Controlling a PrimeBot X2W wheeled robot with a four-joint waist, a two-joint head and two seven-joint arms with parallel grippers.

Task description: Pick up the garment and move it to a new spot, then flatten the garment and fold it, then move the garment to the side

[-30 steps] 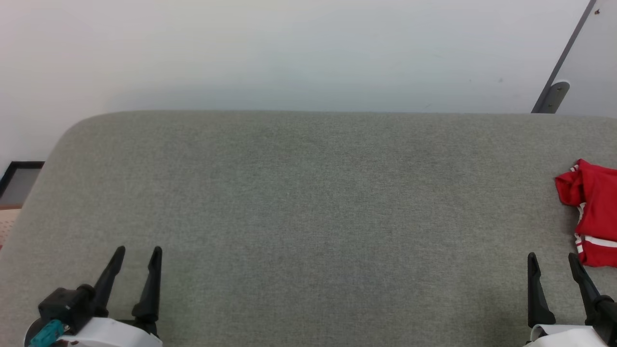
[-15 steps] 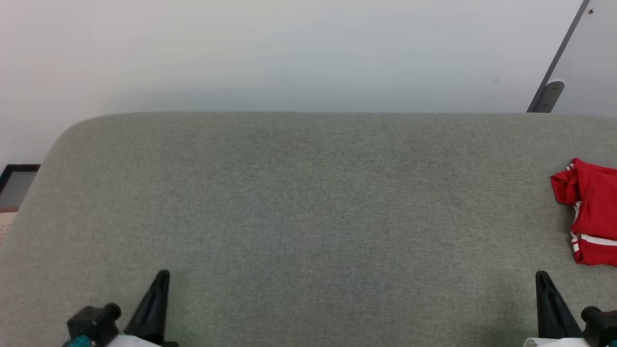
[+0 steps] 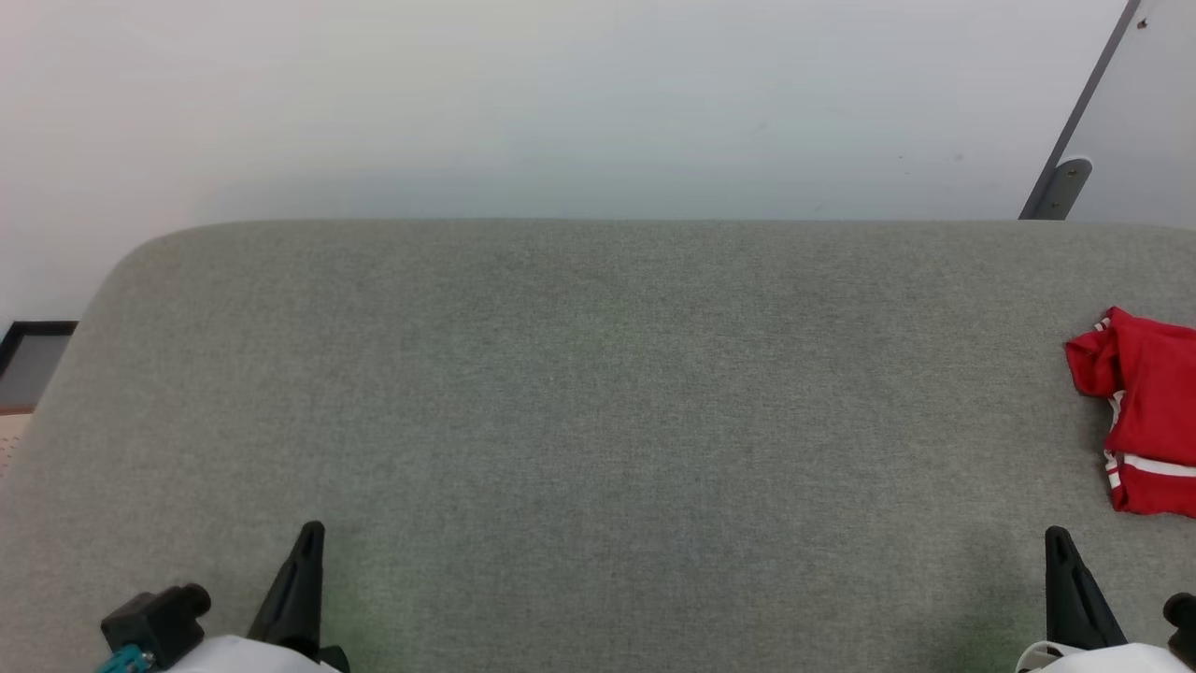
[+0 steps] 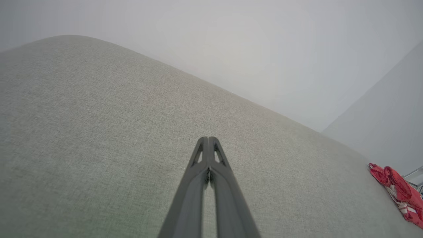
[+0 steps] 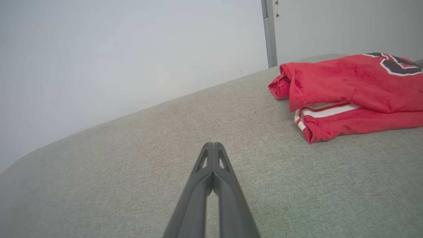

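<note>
The garment (image 3: pixel 1145 411), a red jersey with white-and-red striped trim, lies bunched at the right edge of the grey cushioned surface (image 3: pixel 598 393). It appears again in the right wrist view as a folded heap (image 5: pixel 350 96) with part of its black lettering showing, and small at the far right of the left wrist view (image 4: pixel 398 191). My left gripper (image 3: pixel 306 547) (image 4: pixel 209 140) is shut on nothing at the lower left. At the lower right, my right gripper (image 3: pixel 1060 551) (image 5: pixel 213 145) is likewise shut and empty, a short way in front of the garment.
A pale wall rises behind the surface. A grey door frame (image 3: pixel 1074 131) slants at the upper right. Past the rounded left end of the surface there is a dark-framed panel (image 3: pixel 28 360) low on the floor.
Both grippers went from open to shut and drew back toward the bottom edge of the head view. The head view shifted slightly. The garment lies as before.
</note>
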